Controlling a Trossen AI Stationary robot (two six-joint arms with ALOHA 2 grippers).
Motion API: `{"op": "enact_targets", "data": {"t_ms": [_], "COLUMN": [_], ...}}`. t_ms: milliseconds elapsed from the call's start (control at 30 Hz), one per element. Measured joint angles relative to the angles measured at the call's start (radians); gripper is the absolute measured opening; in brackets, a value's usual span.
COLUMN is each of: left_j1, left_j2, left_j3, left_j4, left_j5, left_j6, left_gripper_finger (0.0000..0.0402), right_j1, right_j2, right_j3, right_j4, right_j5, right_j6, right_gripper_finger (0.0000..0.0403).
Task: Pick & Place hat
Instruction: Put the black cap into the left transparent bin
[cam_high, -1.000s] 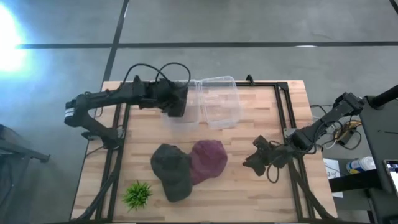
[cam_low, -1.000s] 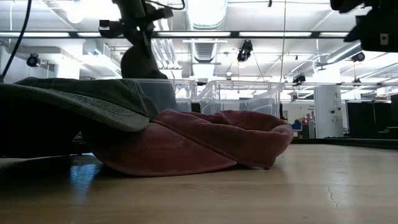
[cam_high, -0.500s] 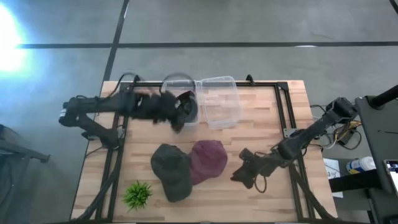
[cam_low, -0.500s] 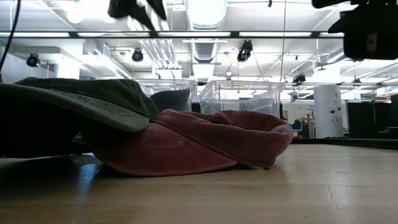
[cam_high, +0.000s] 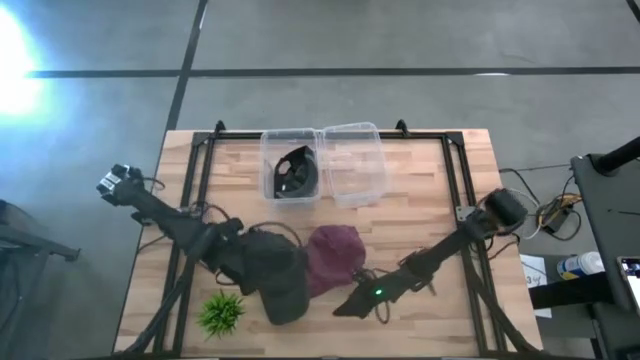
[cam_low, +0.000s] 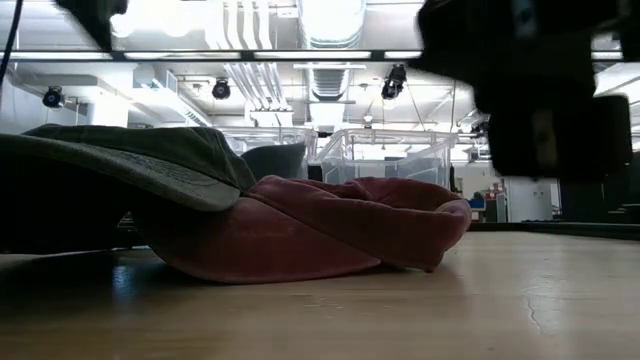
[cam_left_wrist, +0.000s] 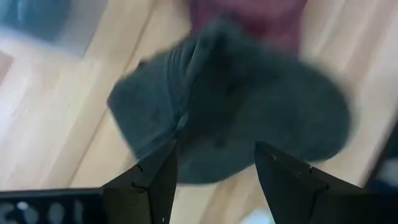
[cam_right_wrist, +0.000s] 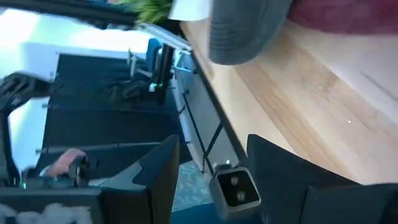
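A dark grey hat (cam_high: 282, 285) lies on the table near the front, its edge overlapping a maroon hat (cam_high: 337, 252) to its right. A black hat (cam_high: 296, 173) sits in the left clear bin (cam_high: 272, 150) at the far side. My left gripper (cam_high: 250, 262) hovers open over the grey hat (cam_left_wrist: 236, 112), both fingertips over its near edge in the left wrist view. My right gripper (cam_high: 345, 302) is open, low by the maroon hat's near right edge. The right wrist view shows the grey hat's brim (cam_right_wrist: 249, 31) and the maroon hat (cam_right_wrist: 348, 15).
A second clear bin (cam_high: 355, 165) stands beside the first. A small green plant (cam_high: 220, 312) sits at the near left corner. A black metal frame (cam_high: 455, 170) runs along the table's sides. Bare wood lies right of the hats.
My left gripper has opened and let the black hat drop into the left bin. It has then swung toward the near edge, over the grey hat. My right gripper has gone left and toward the near edge, to the maroon hat.
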Motion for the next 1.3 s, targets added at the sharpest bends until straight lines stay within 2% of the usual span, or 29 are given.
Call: {"op": "enact_targets", "data": {"t_ms": [133,267,400,533,633,767,900,1100,1300], "left_j1": [-0.025,-0.025,-0.025,-0.025,-0.025,-0.028,-0.031,-0.031,-0.031], "left_j2": [0.000,0.000,0.000,0.000,0.000,0.002,0.002,0.002,0.001], "left_j3": [-0.142,-0.295,-0.404,-0.460,-0.481,-0.498,-0.507,-0.505,-0.470], "left_j4": [0.024,0.162,0.338,0.454,0.518,0.569,0.641,0.784,0.789], "left_j5": [0.020,0.052,0.077,0.103,0.135,0.185,0.188,0.162,0.108], "left_j6": [0.085,0.129,0.130,0.130,0.131,0.130,0.131,0.159,0.180], "left_gripper_finger": [0.0204,0.0204,0.0204,0.0204,0.0204,0.0204,0.0204,0.0204,0.0204], "right_j1": [-0.008,-0.028,-0.053,-0.079,-0.093,-0.099,-0.098,-0.105,-0.106], "right_j2": [0.163,0.306,0.396,0.448,0.459,0.434,0.371,0.329,0.326], "right_j3": [0.138,0.289,0.419,0.540,0.599,0.633,0.649,0.650,0.648], "right_j4": [0.001,-0.001,-0.013,-0.125,-0.229,-0.346,-0.457,-0.483,-0.518], "right_j5": [0.001,0.010,0.055,0.055,0.090,0.211,0.320,0.341,0.339], "right_j6": [0.070,0.114,0.139,0.139,0.130,0.102,0.079,0.024,0.026], "right_gripper_finger": [0.0185,0.0185,0.0185,0.0185,0.0185,0.0185,0.0185,0.0175,0.0114]}}
